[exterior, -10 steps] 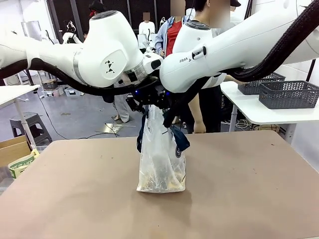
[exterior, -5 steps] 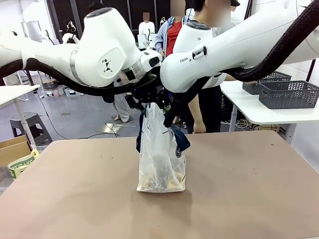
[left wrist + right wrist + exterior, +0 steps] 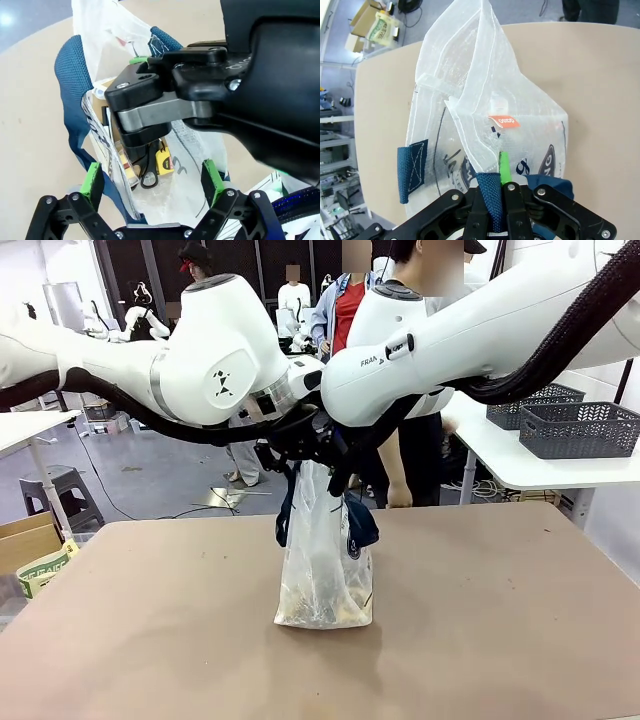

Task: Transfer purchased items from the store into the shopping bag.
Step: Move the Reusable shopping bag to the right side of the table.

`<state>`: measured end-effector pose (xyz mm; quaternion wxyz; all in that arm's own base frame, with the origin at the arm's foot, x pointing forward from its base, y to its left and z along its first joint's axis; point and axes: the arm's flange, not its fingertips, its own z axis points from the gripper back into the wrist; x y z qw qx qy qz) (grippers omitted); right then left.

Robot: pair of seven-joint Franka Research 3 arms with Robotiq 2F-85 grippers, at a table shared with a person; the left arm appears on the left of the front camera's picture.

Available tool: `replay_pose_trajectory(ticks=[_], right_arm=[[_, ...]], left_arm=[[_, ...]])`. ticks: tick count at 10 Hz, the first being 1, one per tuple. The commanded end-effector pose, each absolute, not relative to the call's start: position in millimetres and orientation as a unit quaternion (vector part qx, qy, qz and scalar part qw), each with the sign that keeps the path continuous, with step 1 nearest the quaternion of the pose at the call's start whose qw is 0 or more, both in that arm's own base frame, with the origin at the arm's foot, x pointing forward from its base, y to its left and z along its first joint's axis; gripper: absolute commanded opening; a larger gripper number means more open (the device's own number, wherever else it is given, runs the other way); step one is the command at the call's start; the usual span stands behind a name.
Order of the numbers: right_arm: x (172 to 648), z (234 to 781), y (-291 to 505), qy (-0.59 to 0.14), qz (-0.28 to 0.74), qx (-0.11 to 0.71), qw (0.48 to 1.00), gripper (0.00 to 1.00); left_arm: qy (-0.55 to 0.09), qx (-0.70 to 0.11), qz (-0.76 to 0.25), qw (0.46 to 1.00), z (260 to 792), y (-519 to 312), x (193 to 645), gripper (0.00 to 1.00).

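Note:
The shopping bag (image 3: pixel 325 560), translucent white with navy straps, stands upright on the brown table (image 3: pixel 500 620). My right gripper (image 3: pixel 495 200) is shut on one navy strap handle (image 3: pixel 489 192) at the bag's top. My left gripper (image 3: pixel 152 180) is open, its green pads (image 3: pixel 92 177) on either side of the bag's mouth (image 3: pixel 130 165). Purchased items lie inside: a yellow pack (image 3: pixel 164 162), a dark looped piece (image 3: pixel 146 177) and brownish goods at the bottom (image 3: pixel 320 608). Both grippers meet above the bag in the front view, left (image 3: pixel 287 455) and right (image 3: pixel 335 468). The store, a dark grey basket (image 3: pixel 580 428), stands on a side table.
A white side table (image 3: pixel 520 470) at the right carries a second grey basket (image 3: pixel 525 408). People stand beyond the far edge of the table. Cardboard boxes (image 3: pixel 35 550) sit on the floor at the left. The tabletop around the bag is bare.
The left arm has shifted slightly and its jaws have widened a little at the bag's top. The bag and the right gripper's hold on the strap are unchanged.

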<state>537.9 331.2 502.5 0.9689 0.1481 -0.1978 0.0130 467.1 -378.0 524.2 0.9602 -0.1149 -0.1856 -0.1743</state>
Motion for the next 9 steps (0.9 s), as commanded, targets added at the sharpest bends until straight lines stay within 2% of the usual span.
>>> replay_pose_trajectory(ticks=[1, 9], right_arm=[[543, 503, 332, -0.199, 0.008, 0.164, 0.966, 0.00], [541, 503, 333, -0.201, 0.009, 0.163, 0.966, 0.00]], left_arm=[[-0.160, -0.123, -0.192, 0.960, 520, -379, 469, 1.00], [-0.196, -0.154, -0.208, 0.946, 535, -376, 457, 1.00]])
